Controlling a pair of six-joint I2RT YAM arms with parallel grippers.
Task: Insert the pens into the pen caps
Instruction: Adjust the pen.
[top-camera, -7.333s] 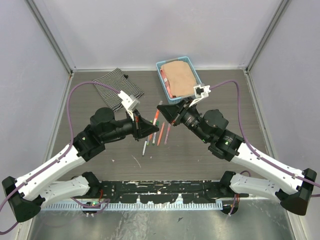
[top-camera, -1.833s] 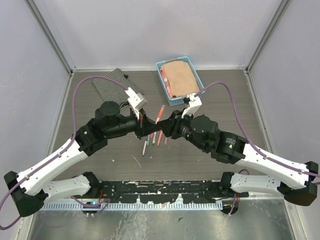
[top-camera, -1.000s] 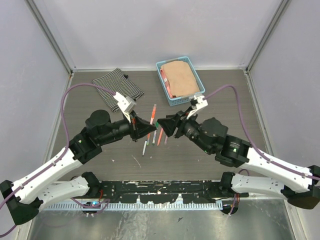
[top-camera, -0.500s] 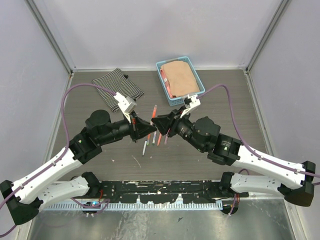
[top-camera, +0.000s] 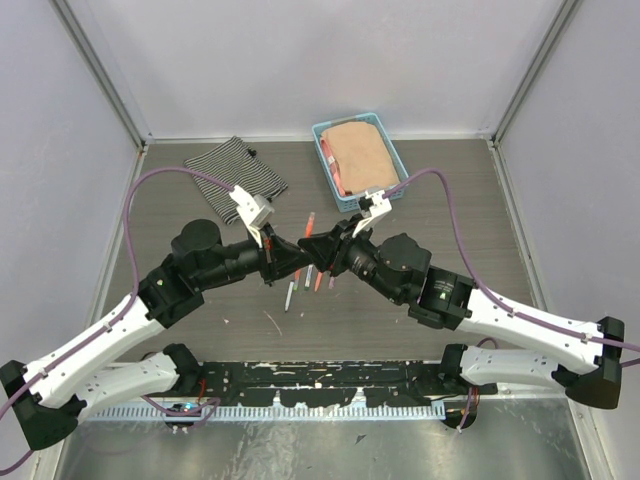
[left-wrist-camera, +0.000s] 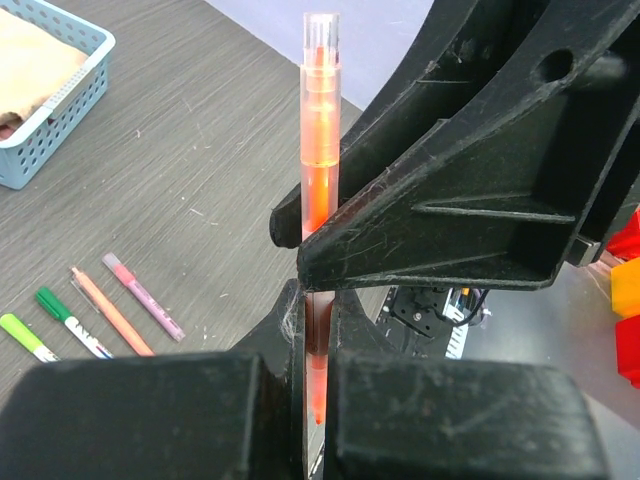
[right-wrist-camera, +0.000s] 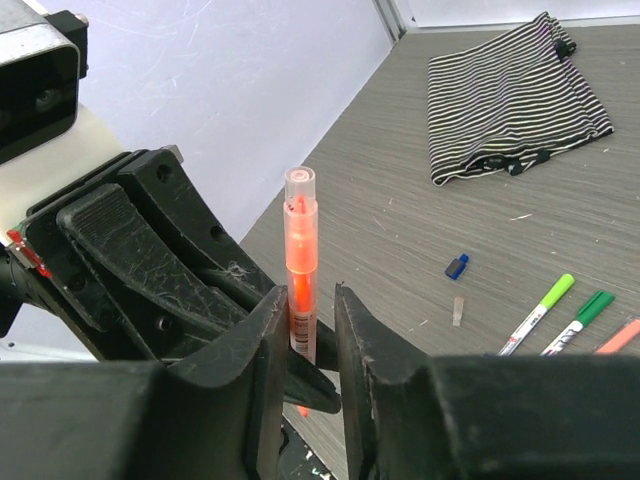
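Right hand (right-wrist-camera: 307, 293) widened, ajar around one pen (left-wrist-camera: 322, 120) left hand (left-wrist-camera: 310, 310) clamps, four pens (left-wrist-camera: 110, 310) loose

I note left arm (top-camera: 95, 350) and right arm (top-camera: 530, 322): white link shells, black joints. Purple cable (top-camera: 165, 169) off each wrist. Fingers (right-wrist-camera: 230, 400) black plastic, scuffed pale.

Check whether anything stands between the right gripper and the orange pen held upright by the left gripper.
Nothing visible does. The left gripper is shut on the orange pen, and the right gripper has one finger on each side of it, with only a thin bare gap showing by one finger.
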